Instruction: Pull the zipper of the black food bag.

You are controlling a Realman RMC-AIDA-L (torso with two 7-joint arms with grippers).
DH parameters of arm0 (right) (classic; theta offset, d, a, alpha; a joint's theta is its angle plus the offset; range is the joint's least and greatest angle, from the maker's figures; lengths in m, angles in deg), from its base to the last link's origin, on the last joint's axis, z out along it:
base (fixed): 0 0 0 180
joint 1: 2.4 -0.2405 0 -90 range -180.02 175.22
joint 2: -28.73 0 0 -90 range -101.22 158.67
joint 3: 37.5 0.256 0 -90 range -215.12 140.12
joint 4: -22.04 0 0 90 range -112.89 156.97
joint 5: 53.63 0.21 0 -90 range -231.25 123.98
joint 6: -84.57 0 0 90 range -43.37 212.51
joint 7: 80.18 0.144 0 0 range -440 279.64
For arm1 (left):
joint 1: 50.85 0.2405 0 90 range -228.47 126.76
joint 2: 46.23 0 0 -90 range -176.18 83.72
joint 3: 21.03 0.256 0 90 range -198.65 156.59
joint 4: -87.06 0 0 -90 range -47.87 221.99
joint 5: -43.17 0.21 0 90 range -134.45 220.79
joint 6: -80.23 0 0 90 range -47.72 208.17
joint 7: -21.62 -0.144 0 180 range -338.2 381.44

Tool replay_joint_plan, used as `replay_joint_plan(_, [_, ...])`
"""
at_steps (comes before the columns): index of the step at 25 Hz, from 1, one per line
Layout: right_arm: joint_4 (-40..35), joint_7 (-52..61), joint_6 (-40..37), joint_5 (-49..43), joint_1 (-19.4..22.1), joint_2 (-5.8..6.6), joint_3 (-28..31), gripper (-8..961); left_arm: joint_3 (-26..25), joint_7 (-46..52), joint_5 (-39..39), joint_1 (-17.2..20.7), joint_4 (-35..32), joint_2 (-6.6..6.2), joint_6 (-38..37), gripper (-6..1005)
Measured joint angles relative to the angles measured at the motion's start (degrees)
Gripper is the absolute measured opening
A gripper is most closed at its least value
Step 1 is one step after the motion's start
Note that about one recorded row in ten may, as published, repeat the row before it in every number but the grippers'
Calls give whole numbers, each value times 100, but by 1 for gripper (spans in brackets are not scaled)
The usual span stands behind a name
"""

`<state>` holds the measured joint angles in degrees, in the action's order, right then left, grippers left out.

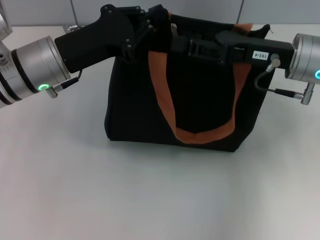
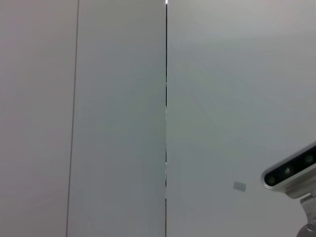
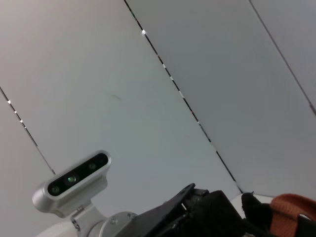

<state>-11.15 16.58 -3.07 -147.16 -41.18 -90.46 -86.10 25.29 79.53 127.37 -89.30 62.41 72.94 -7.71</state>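
White table (image 1: 75,190): one black food bag (image 1: 200,115), two hands atop — left hand (image 1: 155,22), right hand (image 1: 195,47).

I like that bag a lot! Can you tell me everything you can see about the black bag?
The black food bag is a boxy, soft fabric tote standing upright on the white table, toward its far side. An orange-brown strap handle hangs in a loop down its front, and another bit of strap peeks over the top. The left pincer and right pincer both reach in over its top edge from either side. Its zipper is hidden behind them.
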Motion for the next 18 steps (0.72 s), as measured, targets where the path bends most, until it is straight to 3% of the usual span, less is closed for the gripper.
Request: replay_joint_plan(18, [53, 926, -104, -38, -175, 72, -48, 581, 0, -77, -2, -110, 86, 0, 93, 163])
